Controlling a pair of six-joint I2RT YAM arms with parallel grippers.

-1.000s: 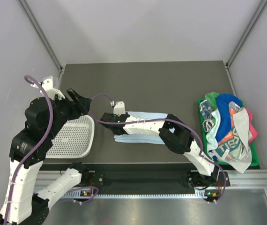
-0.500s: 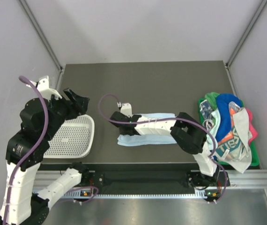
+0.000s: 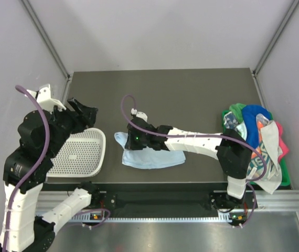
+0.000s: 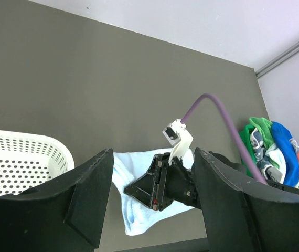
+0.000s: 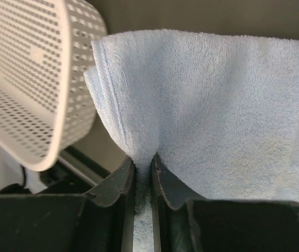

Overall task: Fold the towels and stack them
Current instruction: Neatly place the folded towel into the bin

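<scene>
One towel (image 3: 155,158) was pinched by its edge in the nearly closed right tool (image 5: 142,168), long axis running off to its right; left tool (image 3: 84,111) gaped empty, farther away.

Dark grey tabletop (image 3: 191,94), pale grey walls (image 3: 160,31) on three sides, aluminium corner struts (image 3: 45,38), metal rail (image 3: 280,199) along near edge, even light

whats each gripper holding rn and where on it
Right gripper pinches the pale blue towel by a bunched fold near its hemmed edge, on the basket side. Left gripper is open, holding nothing.
</scene>
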